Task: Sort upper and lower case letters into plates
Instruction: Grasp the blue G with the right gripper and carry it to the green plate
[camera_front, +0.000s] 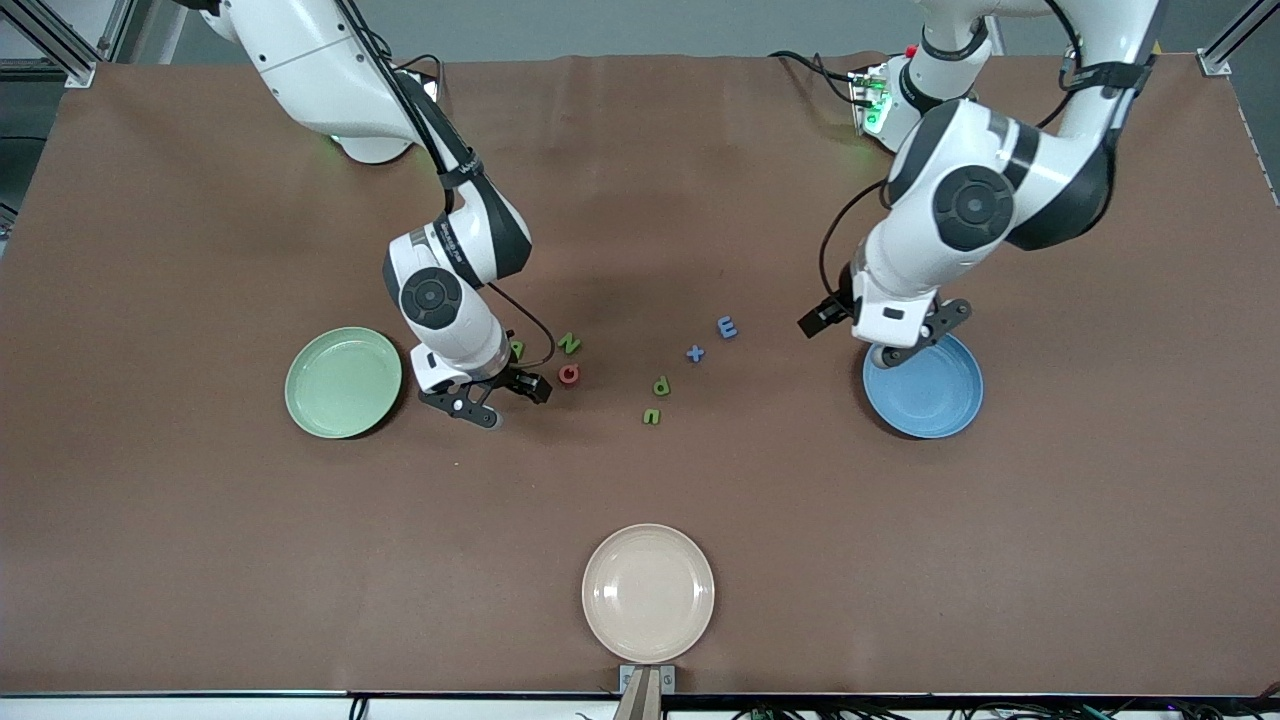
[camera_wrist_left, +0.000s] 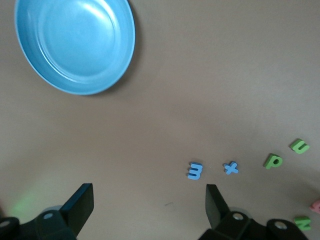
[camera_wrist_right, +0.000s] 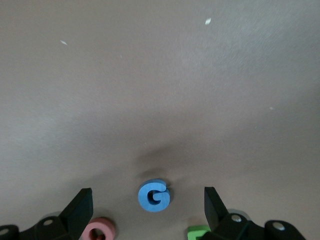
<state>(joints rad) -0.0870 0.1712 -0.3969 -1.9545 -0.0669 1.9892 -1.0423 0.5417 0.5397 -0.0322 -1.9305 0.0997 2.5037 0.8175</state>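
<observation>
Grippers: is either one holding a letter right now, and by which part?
Neither. The right gripper is open over the blue G; the left gripper is open and empty beside the blue plate.

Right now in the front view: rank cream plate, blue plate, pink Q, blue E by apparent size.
1. Cream plate, though it lies nearest the camera.
2. Blue plate, partly hidden by the left arm.
3. Pink Q and blue E: alike, both tiny.

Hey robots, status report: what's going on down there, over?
Right gripper open, low over blue letter G. Left gripper open, empty, by round blue plate. Pale green plate empty. Nothing blocking.
</observation>
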